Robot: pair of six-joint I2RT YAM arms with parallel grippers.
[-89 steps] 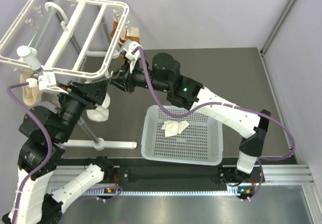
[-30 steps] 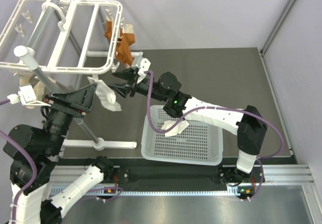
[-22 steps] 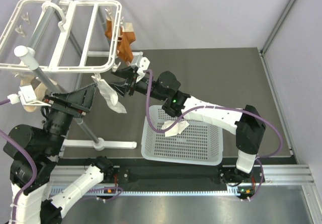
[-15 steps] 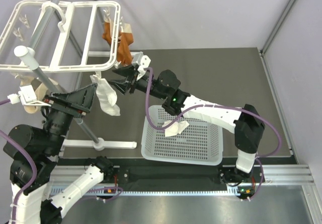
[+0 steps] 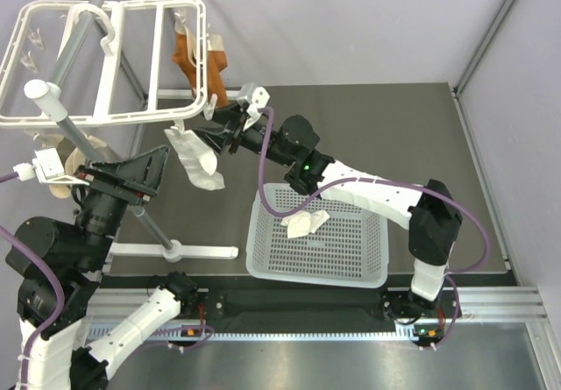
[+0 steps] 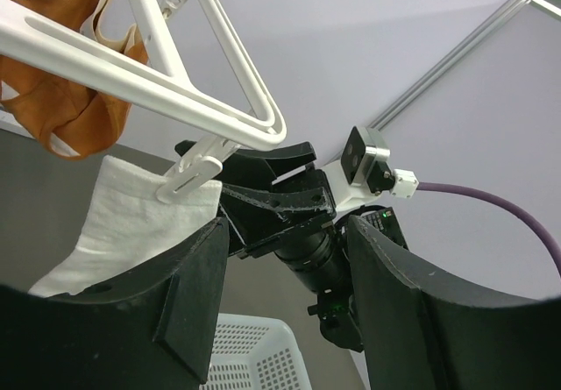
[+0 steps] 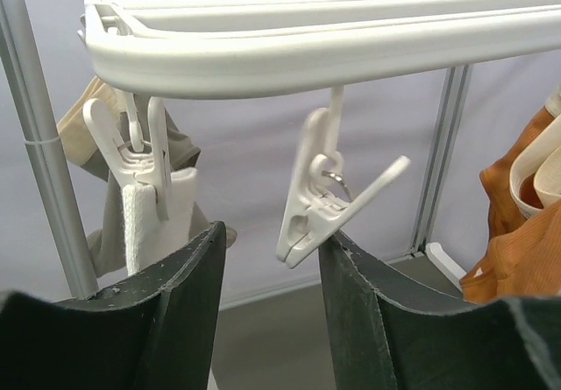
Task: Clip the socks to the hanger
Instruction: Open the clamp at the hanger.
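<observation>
White fabric lies nearest: one small plain white sock [image 5: 305, 223] sits crumpled in the white perforated plastic basket [image 5: 351, 243] on the dark surface [image 5: 394, 145]. It looks soft, light and floppy, so it is probably best pinched at one end so the rest hangs free. Beyond it the left tool [image 6: 287, 258] stands wide and empty, facing the second white sock [image 5: 197, 160], which dangles from a clip on the near edge of the large white plastic frame hanger [image 5: 105, 115]. The right tool [image 7: 270, 250], jaws partly apart and holding nothing, points at an empty white clip [image 7: 320, 197] beside it. Orange-brown socks [image 5: 195, 57] hang farther back.
</observation>
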